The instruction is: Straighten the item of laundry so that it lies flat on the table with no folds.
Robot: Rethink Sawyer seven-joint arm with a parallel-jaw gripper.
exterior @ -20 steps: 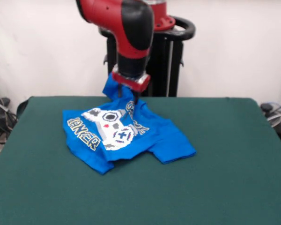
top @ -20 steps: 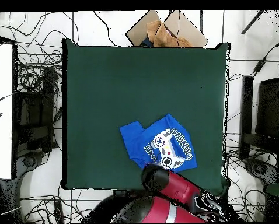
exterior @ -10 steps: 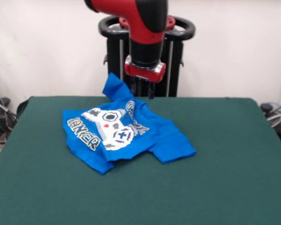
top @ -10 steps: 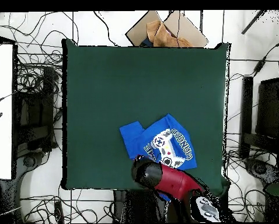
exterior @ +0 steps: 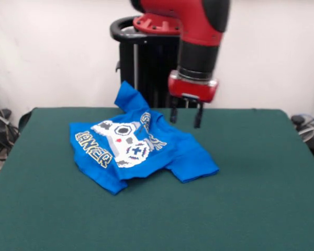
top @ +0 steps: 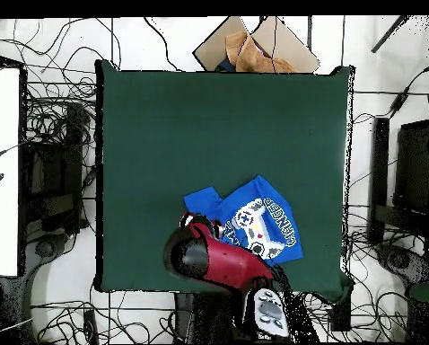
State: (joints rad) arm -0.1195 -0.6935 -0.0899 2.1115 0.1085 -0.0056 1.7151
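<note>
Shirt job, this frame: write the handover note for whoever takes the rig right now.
Gripper: open, empty, hanging above the table over the shirt's far edge, not touching it.
Shirt: print side up on the robot's half of the table, one sleeve reaching the table's far edge. Still bunched; one corner sticks up at the far side, and layers are folded over at the near edge and at the sleeve end in the front view.
Done: nothing finished; the shirt is not flat.
Left: probably grip an edge or the raised corner, pull the folds out, then check that it lies in one layer.
</note>
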